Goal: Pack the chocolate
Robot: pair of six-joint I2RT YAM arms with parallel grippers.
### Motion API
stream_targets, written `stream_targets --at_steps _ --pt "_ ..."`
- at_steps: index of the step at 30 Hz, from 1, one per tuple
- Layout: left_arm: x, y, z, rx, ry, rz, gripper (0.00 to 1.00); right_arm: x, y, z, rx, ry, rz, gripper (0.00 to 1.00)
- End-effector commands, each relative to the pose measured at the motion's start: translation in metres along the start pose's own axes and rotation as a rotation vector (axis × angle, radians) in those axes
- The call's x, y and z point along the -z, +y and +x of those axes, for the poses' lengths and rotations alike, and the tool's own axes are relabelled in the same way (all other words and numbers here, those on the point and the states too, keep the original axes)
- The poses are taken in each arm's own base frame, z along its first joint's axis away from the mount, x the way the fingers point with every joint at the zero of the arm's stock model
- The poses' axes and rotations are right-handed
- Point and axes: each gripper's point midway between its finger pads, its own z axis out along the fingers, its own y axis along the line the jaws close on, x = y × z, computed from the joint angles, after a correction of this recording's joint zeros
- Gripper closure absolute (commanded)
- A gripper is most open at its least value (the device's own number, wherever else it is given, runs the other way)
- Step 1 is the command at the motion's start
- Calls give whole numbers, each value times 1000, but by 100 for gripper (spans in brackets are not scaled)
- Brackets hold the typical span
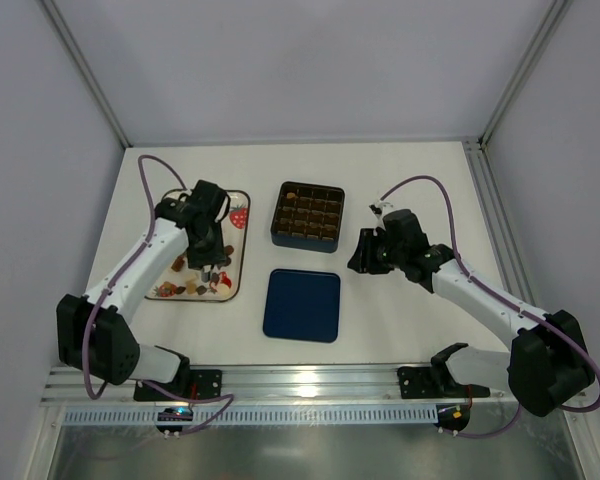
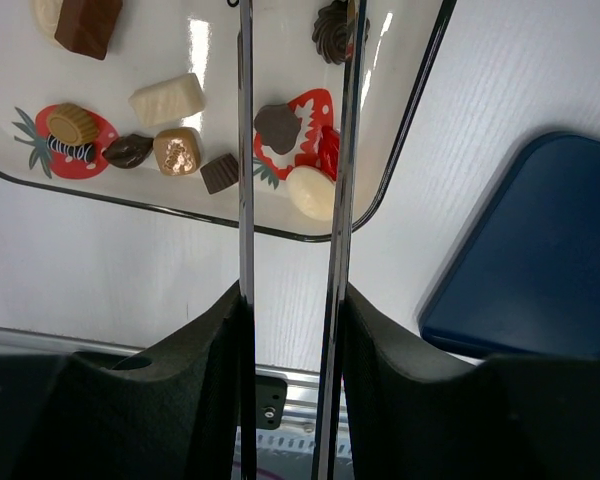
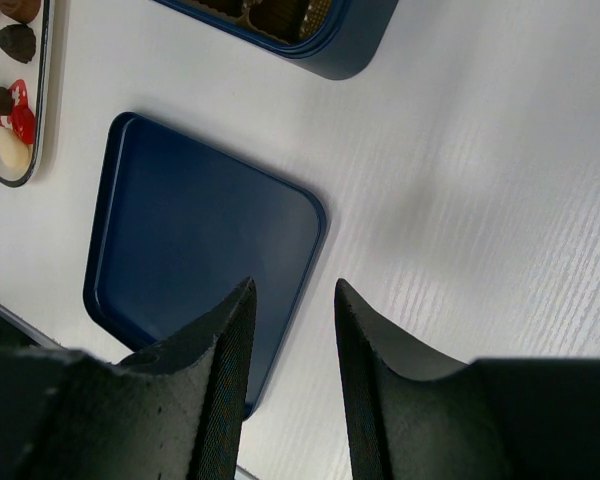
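Observation:
Several pieces of chocolate (image 2: pixel 167 98) lie on a white tray (image 2: pixel 404 140) printed with red strawberries, at the left of the table (image 1: pixel 208 284). My left gripper (image 2: pixel 292 290) hovers over the tray's near end (image 1: pixel 210 262), shut on a pair of thin metal tongs (image 2: pixel 245 150). The blades run up out of the left wrist view, so their tips are hidden. A white oval chocolate (image 2: pixel 313 192) and a dark one (image 2: pixel 275 122) lie between the blades. My right gripper (image 3: pixel 292 285) hangs open and empty to the right of the box (image 1: pixel 363 252).
The dark-blue box with a brown grid insert (image 1: pixel 307 215) stands at the table's middle. Its flat blue lid (image 1: pixel 301 305) lies nearer the front, also seen under my right gripper (image 3: pixel 200 240). A metal rail (image 1: pixel 310 378) runs along the near edge.

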Motion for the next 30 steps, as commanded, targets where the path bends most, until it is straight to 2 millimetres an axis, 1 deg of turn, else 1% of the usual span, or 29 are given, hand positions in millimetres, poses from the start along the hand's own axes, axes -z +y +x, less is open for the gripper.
stream_targets --at_steps 1,14,23,26,30 --pt "-1 -5 -13 -7 -30 17 62 -1 4 -9 2 -33 -19 60" --pt "-15 -2 -11 1 -5 10 62 -5 4 -7 -3 -24 -21 61" --pt "-24 1 -9 -6 16 2 65 -7 4 -7 -6 -22 -23 61" --pt "-26 1 -9 -7 20 -1 70 -8 3 -6 -8 -18 -22 61" --pt "-22 2 -9 -6 19 -1 75 -8 2 -6 -7 -20 -20 61"
